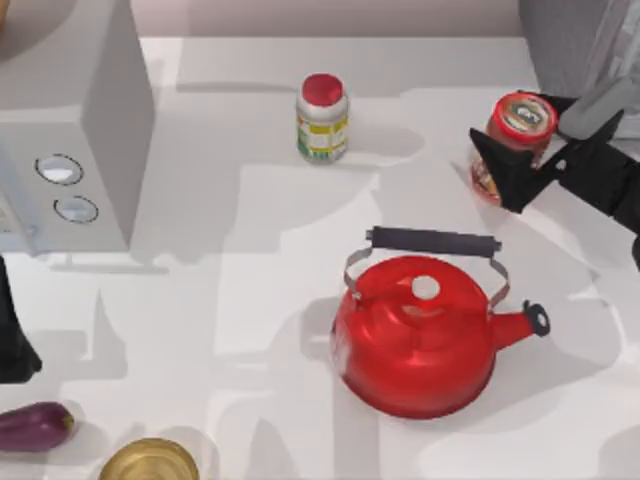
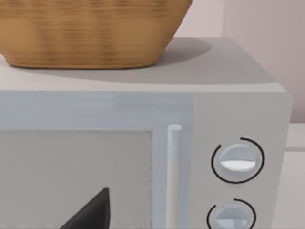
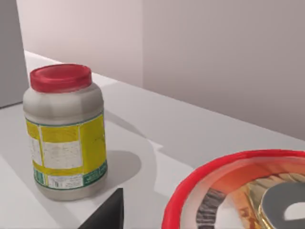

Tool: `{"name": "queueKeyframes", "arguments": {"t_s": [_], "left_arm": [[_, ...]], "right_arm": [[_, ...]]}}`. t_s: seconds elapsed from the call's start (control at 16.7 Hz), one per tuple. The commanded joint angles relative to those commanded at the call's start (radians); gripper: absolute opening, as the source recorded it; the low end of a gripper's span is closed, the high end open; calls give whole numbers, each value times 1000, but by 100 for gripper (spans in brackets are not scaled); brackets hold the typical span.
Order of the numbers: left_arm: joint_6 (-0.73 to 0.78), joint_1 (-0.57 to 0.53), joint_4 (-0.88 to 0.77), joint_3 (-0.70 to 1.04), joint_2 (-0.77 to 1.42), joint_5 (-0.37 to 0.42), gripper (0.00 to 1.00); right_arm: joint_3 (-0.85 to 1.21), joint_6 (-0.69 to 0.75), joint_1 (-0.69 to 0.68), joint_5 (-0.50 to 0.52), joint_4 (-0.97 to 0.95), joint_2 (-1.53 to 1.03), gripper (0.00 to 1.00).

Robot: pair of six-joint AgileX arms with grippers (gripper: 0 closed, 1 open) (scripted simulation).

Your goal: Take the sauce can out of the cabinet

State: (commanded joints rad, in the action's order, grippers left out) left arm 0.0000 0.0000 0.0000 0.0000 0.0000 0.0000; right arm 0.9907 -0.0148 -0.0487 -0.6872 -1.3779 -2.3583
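The sauce can (image 1: 522, 118), red-orange with a red-rimmed silvery top, is at the right of the table, just in front of the dark grey cabinet (image 1: 572, 40) and outside it. My right gripper (image 1: 516, 138) is shut on the can, one black finger on each side of it. The right wrist view shows the can's top (image 3: 238, 191) close up beside a black fingertip (image 3: 107, 214). My left arm (image 1: 12, 340) is parked at the left edge of the table, in front of the appliance.
A red kettle (image 1: 415, 340) stands at the centre front, left of and nearer than the can. A white jar (image 1: 322, 118) with a red cap is at the back centre. A light grey appliance (image 1: 70, 120) carrying a basket (image 2: 90, 33) fills the back left. An eggplant (image 1: 35, 425) and a gold round object (image 1: 150, 462) lie front left.
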Motion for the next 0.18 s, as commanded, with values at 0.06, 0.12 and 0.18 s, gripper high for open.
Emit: {"name": "queueKeyframes", "arguments": {"t_s": [0.06,0.12,0.18], "left_arm": [[0,0,0,0,0,0,100],[0,0,0,0,0,0,100],[0,0,0,0,0,0,100]], "right_arm": [[0,0,0,0,0,0,100],[0,0,0,0,0,0,100],[0,0,0,0,0,0,100]]}}
